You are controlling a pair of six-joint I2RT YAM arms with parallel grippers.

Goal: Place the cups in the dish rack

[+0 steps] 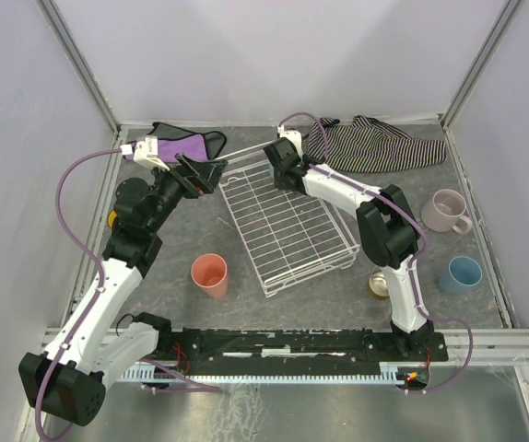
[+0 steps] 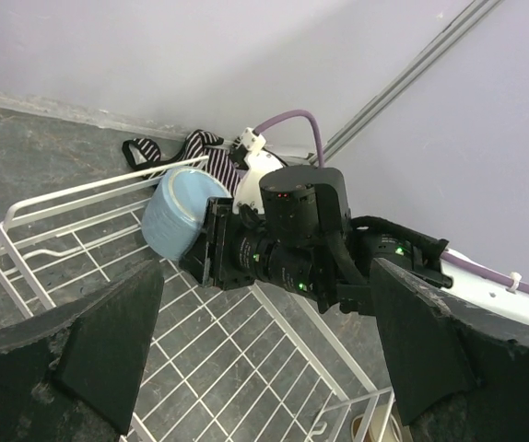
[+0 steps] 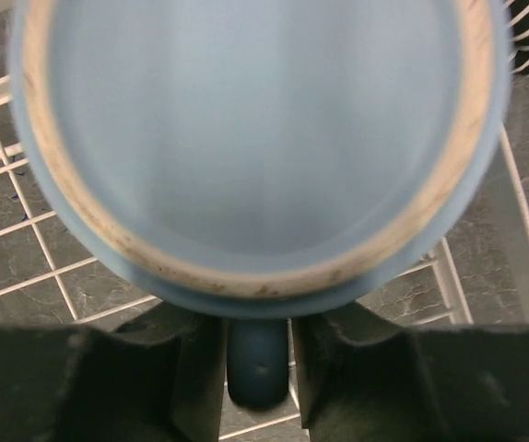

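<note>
The white wire dish rack (image 1: 288, 226) lies mid-table and holds no cups on its grid. My right gripper (image 1: 277, 162) is over its far right corner, shut on the handle (image 3: 258, 361) of a light blue mug (image 3: 246, 138). The mug hangs just above the rack's wires (image 3: 25, 276). In the left wrist view the mug (image 2: 177, 214) shows at the tip of the right gripper (image 2: 214, 247). My left gripper (image 1: 205, 175) is open and empty, its fingers (image 2: 108, 336) wide apart above the rack (image 2: 237, 368).
A salmon tumbler (image 1: 211, 274) stands left of the rack. A pink mug (image 1: 447, 212), a blue tumbler (image 1: 463, 274) and a metal cup (image 1: 378, 283) stand to the right. A yellow mug (image 1: 112, 218) peeks out behind the left arm. Purple cloth (image 1: 180, 144) and striped cloth (image 1: 375, 143) lie at the back.
</note>
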